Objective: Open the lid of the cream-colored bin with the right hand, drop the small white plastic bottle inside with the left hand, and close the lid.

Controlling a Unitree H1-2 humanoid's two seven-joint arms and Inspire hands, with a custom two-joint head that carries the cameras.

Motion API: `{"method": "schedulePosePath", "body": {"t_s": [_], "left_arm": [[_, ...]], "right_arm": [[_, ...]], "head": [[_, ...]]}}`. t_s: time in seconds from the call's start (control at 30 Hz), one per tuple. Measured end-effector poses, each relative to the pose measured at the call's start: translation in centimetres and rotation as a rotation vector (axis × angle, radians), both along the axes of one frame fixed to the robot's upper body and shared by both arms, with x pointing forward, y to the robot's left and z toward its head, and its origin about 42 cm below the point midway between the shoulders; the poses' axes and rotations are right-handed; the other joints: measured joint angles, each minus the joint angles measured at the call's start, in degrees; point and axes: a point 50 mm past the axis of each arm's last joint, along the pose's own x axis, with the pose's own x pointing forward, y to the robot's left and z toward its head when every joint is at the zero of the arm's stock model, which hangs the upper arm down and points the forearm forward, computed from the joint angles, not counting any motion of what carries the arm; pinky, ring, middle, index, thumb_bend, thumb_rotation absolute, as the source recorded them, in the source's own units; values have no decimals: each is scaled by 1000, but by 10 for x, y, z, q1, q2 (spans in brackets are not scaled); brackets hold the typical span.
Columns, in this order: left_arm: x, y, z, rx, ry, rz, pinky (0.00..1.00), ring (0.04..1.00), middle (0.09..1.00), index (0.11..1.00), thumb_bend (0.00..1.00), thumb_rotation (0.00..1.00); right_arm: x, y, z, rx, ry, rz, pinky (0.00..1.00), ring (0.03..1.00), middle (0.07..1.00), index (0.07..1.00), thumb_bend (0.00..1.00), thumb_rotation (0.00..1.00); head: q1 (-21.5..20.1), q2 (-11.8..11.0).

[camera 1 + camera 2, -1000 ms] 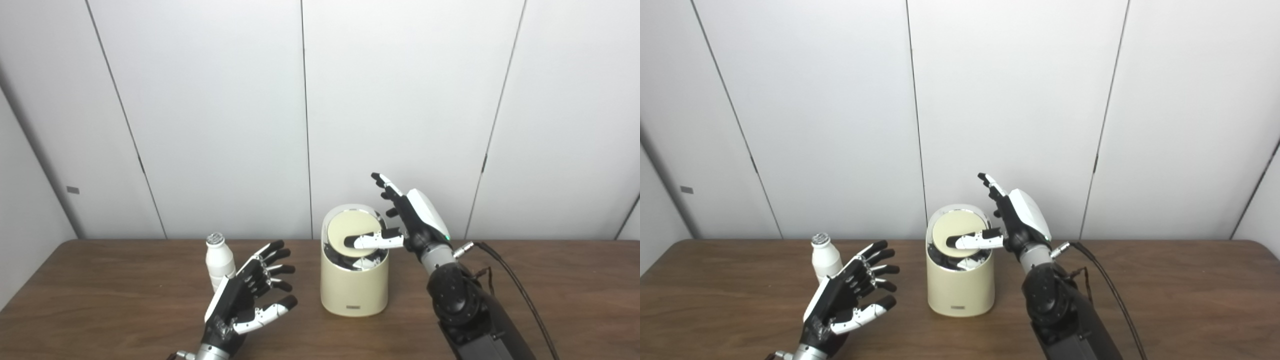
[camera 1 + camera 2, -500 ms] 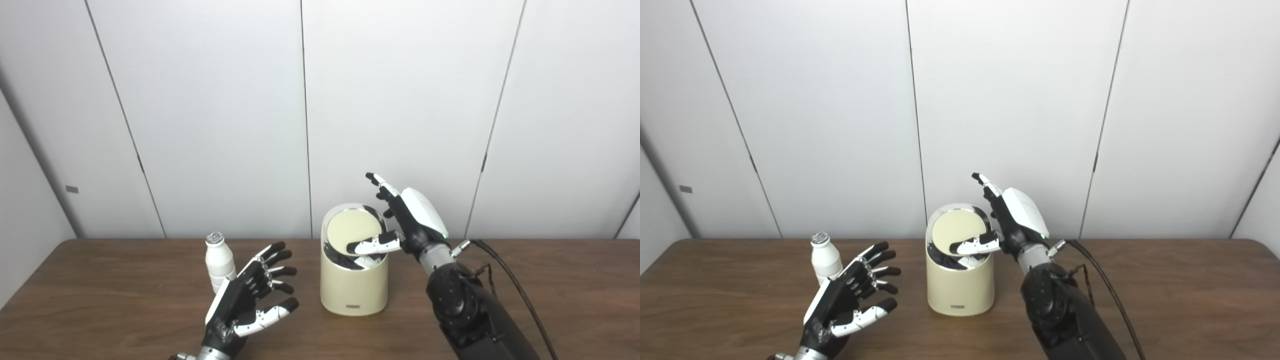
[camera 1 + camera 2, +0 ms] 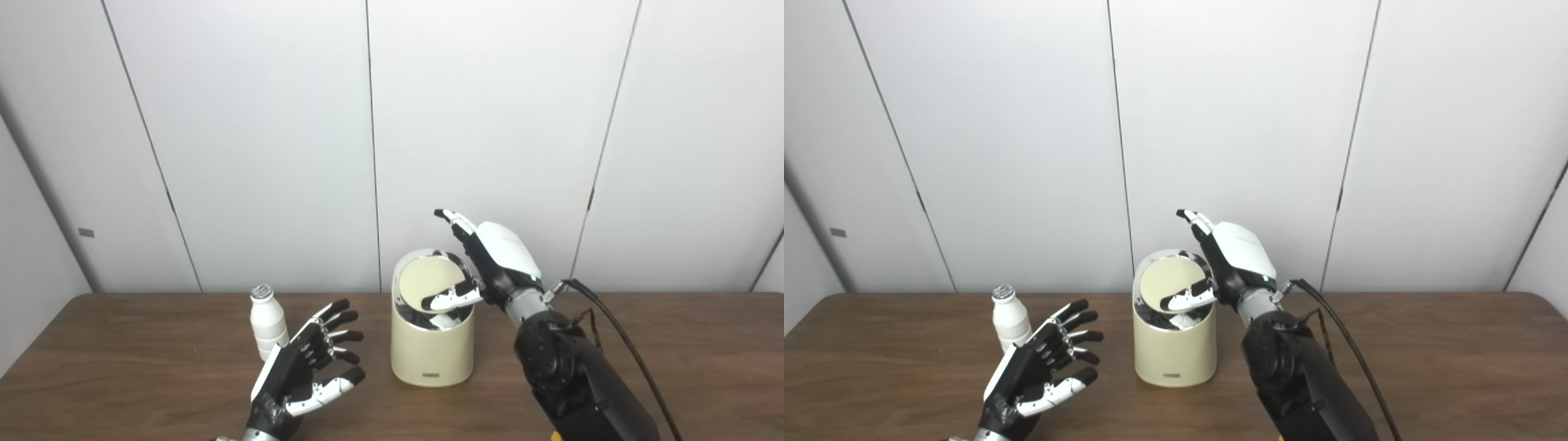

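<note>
The cream-colored bin [image 3: 432, 355] stands on the table a little right of centre. Its round lid [image 3: 429, 283] is shut, with a shiny rim showing at the front. My right hand [image 3: 490, 260] hovers over the bin's right rim with fingers spread; its thumb [image 3: 452, 298] presses on the lid's front edge. The small white bottle [image 3: 268, 320] with a silver cap stands upright left of the bin. In front of the bottle and to its right, my left hand [image 3: 309, 367] is open, palm facing right, touching nothing.
The brown wooden table [image 3: 704, 367] runs the width of the view. White wall panels [image 3: 245, 141] stand close behind it. A black cable [image 3: 618, 337] trails from my right wrist toward the lower right.
My right hand has shifted left over the bin and its thumb is still on the lid's front edge; the lid remains shut. The left hand and the bottle have hardly moved.
</note>
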Motion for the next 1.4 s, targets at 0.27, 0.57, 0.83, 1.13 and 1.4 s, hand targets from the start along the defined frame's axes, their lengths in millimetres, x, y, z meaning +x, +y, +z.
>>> {"method": "schedulePosePath", "body": {"t_s": [0.27, 0.57, 0.83, 1.13, 1.4], "left_arm": [[0, -1, 1, -1, 4, -2, 588, 741, 842, 890, 678, 109], [0, -1, 1, 1, 3, -5, 586, 749, 850, 892, 681, 114], [-1, 0, 0, 5, 5, -8, 594, 751, 853, 889, 678, 106], [-3, 1, 0, 5, 6, -7, 597, 754, 850, 895, 693, 127], [-5, 2, 1, 4, 3, 8, 568, 716, 823, 877, 680, 68]], "right_arm": [[-14, -27, -2, 182, 25, -24, 756, 883, 920, 905, 796, 272], [-49, -63, -14, 465, -28, -86, 676, 841, 872, 875, 817, 125], [-91, -94, -101, 620, 94, -216, 731, 842, 859, 860, 822, 145], [-107, -89, -137, 714, 99, -226, 738, 821, 857, 846, 854, 200], [-108, -93, -141, 745, 65, -199, 742, 825, 864, 850, 855, 183]], "head": [[-1, -1], [-8, -4], [-13, -8], [-11, -4], [45, -11]]}}
